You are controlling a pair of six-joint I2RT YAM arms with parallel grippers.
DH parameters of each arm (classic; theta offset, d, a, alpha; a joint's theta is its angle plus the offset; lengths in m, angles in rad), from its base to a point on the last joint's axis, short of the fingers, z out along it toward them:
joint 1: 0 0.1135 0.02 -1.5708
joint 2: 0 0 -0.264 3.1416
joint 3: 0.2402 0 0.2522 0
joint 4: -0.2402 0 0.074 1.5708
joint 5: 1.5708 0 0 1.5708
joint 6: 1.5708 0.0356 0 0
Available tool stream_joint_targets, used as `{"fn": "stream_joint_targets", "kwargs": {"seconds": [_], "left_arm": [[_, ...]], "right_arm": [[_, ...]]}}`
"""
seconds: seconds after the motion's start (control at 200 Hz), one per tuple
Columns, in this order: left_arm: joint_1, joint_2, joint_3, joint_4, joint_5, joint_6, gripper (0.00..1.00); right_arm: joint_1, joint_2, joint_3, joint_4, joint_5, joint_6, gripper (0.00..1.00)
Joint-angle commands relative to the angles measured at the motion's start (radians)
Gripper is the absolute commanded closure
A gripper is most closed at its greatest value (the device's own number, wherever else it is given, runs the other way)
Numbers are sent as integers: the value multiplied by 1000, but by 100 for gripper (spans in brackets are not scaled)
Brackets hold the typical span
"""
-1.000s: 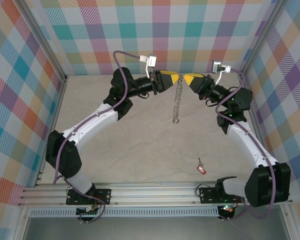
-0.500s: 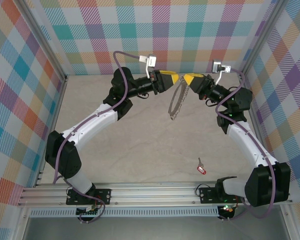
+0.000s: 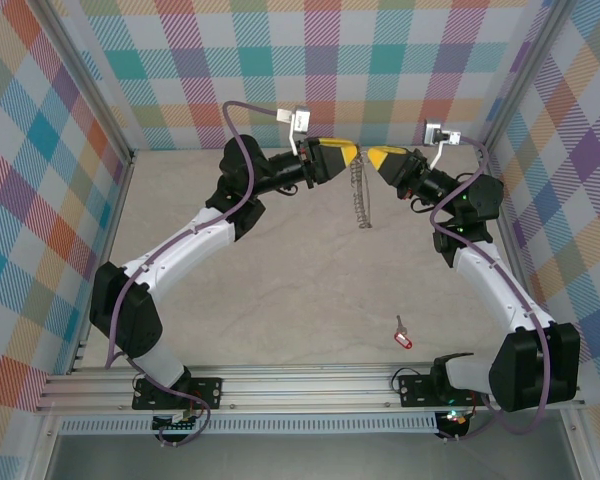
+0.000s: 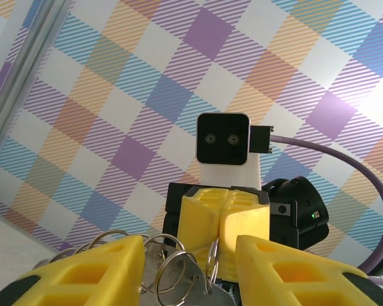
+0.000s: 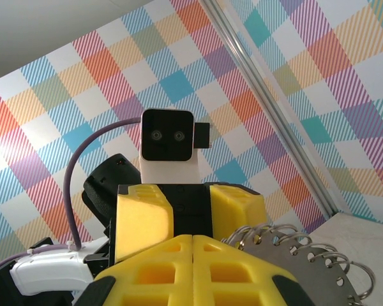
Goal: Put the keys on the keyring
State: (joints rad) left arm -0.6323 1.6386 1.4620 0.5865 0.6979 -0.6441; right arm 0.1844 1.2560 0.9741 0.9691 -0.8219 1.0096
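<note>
Pincers: the left pincer point(image 3: 352, 152) and the right pincer point(image 3: 373, 153) were both raised over the far side of the table point(image 3: 280, 290), tip facing tip, near each other but apart.
Left pincer state: its two yellow fingers point(image 4: 83, 274) stood spread with a clear gap between them, so they were not pressed on anything.
Right pincer state: its two yellow fingers point(image 5: 153, 268) were pressed together along one seam, fully closed.
Keyring, from above: the keyring point(image 3: 359, 198) hung down just under the tip of the left pincer, between the two pincers. It was seen almost edge-on, as a thin grey strip.
Keyring, left wrist view: several of its wire loops lay in the gap between the spread fingers, and they touched the finger on the left of that view. What exactly carried the ring, I could not tell.
Keyring, right wrist view: its grey rim with the small loops was just to the right of the closed fingers. Whether it touched them, I could not tell.
Key: the key point(image 3: 403, 338), with a red head and a short silver blade, lay flat on the table near the base of the right arm. It was well apart from the keyring and not on it.
Surroundings: checked walls point(image 3: 40, 150) stood around the table, and a purple cable point(image 3: 235, 125) ran along the left arm.
</note>
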Motion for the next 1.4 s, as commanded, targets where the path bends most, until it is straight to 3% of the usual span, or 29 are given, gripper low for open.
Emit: {"fn": "stream_joint_targets", "kwargs": {"seconds": [0.0, 0.975, 1.395], "left_arm": [[-12, -21, -5, 56, 29, -15, 58], [-39, 5, 18, 29, 57, 1, 63], [-48, 23, 43, 3, 55, 17, 92]], "right_arm": [[7, -1, 12, 60, 15, -2, 100], [7, 0, 8, 62, 16, 1, 100], [7, -4, 5, 56, -2, 9, 100]]}}
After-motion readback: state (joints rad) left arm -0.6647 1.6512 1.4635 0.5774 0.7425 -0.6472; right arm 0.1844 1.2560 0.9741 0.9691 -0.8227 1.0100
